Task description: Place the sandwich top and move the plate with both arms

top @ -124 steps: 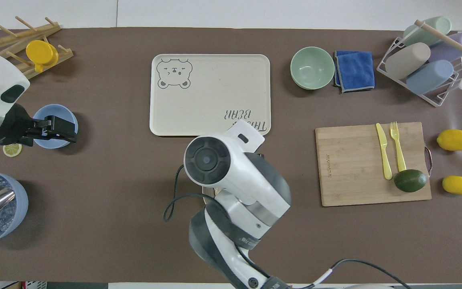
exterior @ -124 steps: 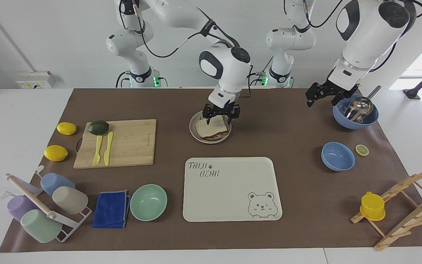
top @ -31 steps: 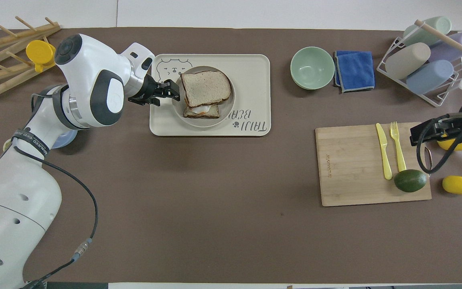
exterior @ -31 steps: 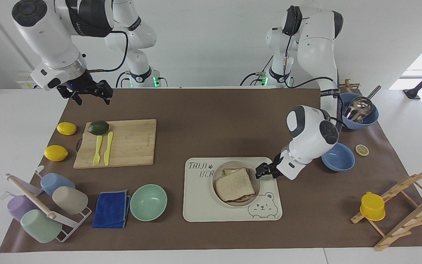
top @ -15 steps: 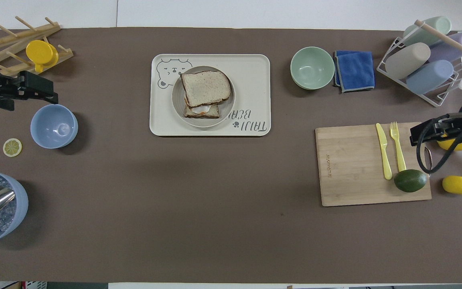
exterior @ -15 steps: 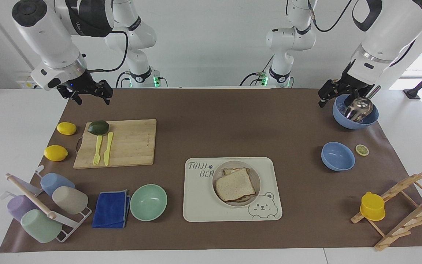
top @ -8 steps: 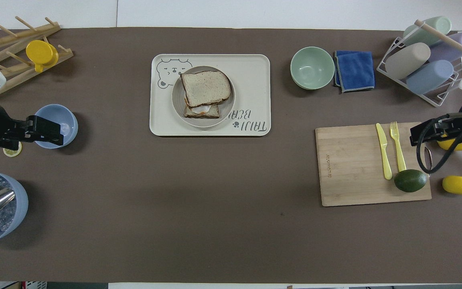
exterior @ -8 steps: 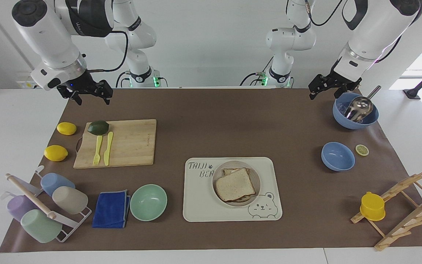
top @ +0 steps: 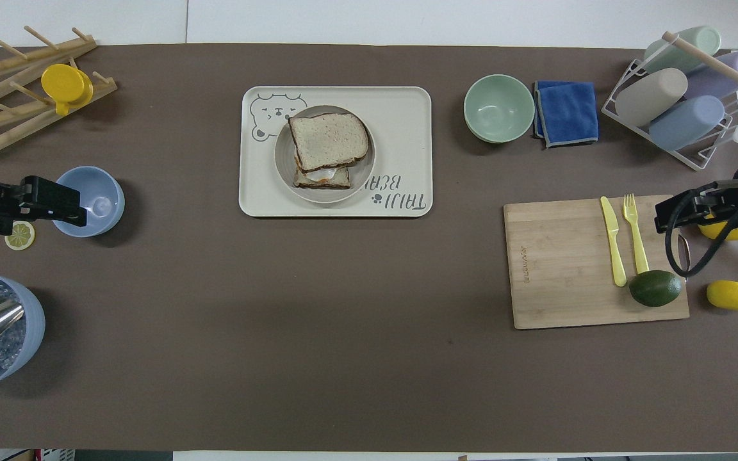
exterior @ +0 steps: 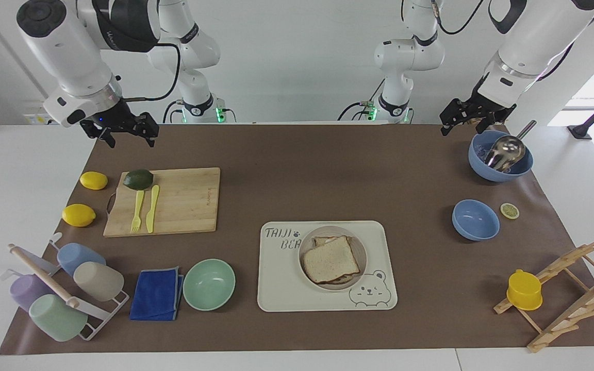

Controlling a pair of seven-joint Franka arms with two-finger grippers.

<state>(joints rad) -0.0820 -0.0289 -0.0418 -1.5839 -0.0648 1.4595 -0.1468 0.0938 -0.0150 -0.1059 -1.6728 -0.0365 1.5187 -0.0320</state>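
The sandwich top [exterior: 330, 259] lies on a lower slice with egg [top: 321, 178], a little askew, on the round beige-grey plate [exterior: 363, 257]. The plate stands on the cream bear-printed tray [exterior: 286, 288]. In the overhead view the sandwich top [top: 328, 141] covers most of the plate [top: 282, 160]. My left gripper [exterior: 461, 123] is open and empty, raised beside the large blue bowl with the ladle; in the overhead view the left gripper [top: 77, 205] overlaps the small blue bowl. My right gripper [exterior: 128, 138] is open and empty, raised near the cutting board's avocado end, where the arm waits.
A cutting board [exterior: 173, 201] carries an avocado, a yellow fork and a knife, with two lemons [exterior: 93, 180] beside it. A mint bowl [exterior: 209, 284], a blue cloth and a cup rack lie toward the right arm's end. Two blue bowls [exterior: 475, 220], a lemon slice and a wooden rack lie toward the left arm's end.
My left gripper has let go of the plate's rim and drawn back high to the large blue bowl. The plate with the sandwich stays on the tray. The right arm has moved up and across to the cutting board.
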